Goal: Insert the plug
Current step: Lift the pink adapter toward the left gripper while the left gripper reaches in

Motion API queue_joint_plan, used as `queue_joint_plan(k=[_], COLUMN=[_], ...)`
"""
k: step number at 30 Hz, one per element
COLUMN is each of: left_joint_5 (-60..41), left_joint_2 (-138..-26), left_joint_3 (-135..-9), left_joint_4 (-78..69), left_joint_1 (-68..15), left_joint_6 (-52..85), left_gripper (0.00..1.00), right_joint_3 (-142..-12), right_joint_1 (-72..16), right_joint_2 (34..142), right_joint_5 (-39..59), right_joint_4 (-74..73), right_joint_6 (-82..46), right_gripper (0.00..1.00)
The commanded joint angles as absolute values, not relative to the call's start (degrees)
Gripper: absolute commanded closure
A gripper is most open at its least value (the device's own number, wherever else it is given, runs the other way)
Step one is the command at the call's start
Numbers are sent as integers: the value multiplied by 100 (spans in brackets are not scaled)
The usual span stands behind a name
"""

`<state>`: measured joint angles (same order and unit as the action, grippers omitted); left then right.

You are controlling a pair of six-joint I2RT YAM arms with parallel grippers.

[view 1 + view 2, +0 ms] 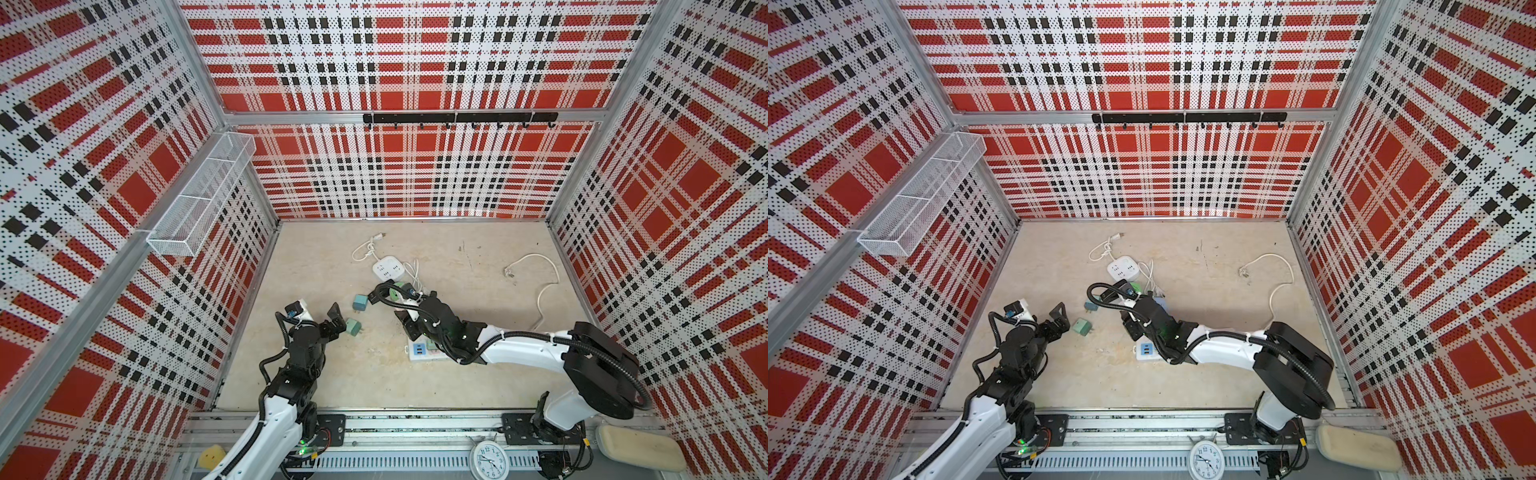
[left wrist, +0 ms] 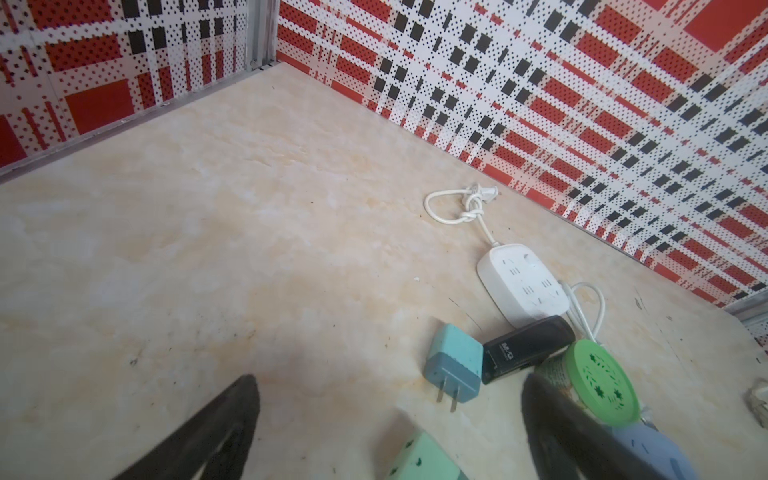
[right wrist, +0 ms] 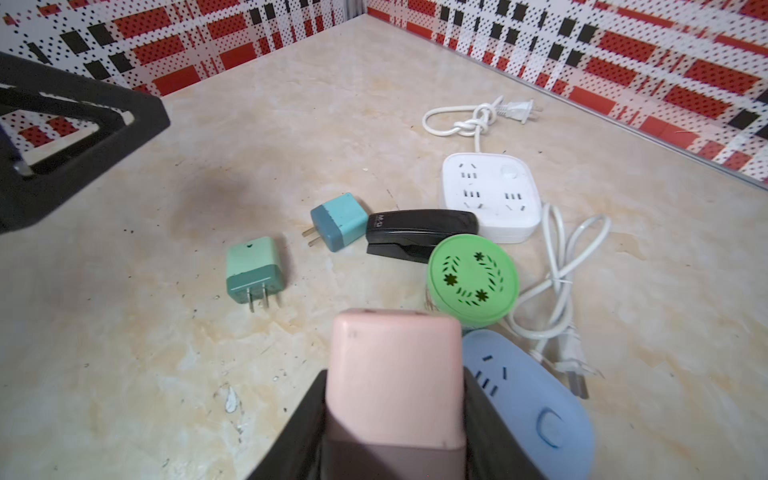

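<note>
The table (image 1: pixel 332 374) is a pale, marbled beige slab, scuffed and stained here and there with dark specks. It is boxed in on three sides by perforated walls (image 1: pixel 415 174) printed in red, black and white plaid and held in a bare metal frame. A white wire basket (image 1: pixel 199 195) hangs on the left wall and a black hook rail (image 1: pixel 459 118) runs across the back one. A small round clock (image 1: pixel 489 459) stands at the front edge between the two arm bases.

The right gripper (image 3: pixel 395 415) is clamped on the pink plug (image 3: pixel 395 365), one black finger on each side, and holds it near the middle of the table. The blue socket block (image 3: pixel 532 407) lies just beside it. The green round tin (image 3: pixel 473 282) is close ahead, and beyond that sit the black stapler (image 3: pixel 419 230) and the white socket block (image 3: pixel 492 195) with its knotted cord. In both top views the arm hides the pink plug.

The left gripper (image 2: pixel 390 386) hangs with its jaws wide apart and nothing between them, close to the green plug (image 3: pixel 254 270). The blue plug (image 3: pixel 338 222) lies a little farther back, touching the stapler's end. A white strip with blue ports (image 1: pixel 417 349) peeks out from under the right arm, and a loose white cord (image 1: pixel 536 274) trails across the right side of the table.
</note>
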<state>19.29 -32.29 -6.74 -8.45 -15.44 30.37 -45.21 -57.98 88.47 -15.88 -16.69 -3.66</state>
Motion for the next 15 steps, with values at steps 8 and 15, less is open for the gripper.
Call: queue_joint_plan(k=[8,15], left_joint_5=[-225,-694], left_joint_2=[-2957,-3014], left_joint_3=[-1145,-1781], left_joint_4=[-973,-922], left_joint_1=[-1635,-3072], left_joint_6=[2514,2187], left_gripper=[13,13], right_joint_3=[-3197,-2697], right_joint_1=[-5783,-5775], right_joint_2=[7934,7604], right_joint_5=[-1703,-1632], right_joint_4=[-4150,-4651], right_joint_6=[934,1080], right_gripper=[87,89])
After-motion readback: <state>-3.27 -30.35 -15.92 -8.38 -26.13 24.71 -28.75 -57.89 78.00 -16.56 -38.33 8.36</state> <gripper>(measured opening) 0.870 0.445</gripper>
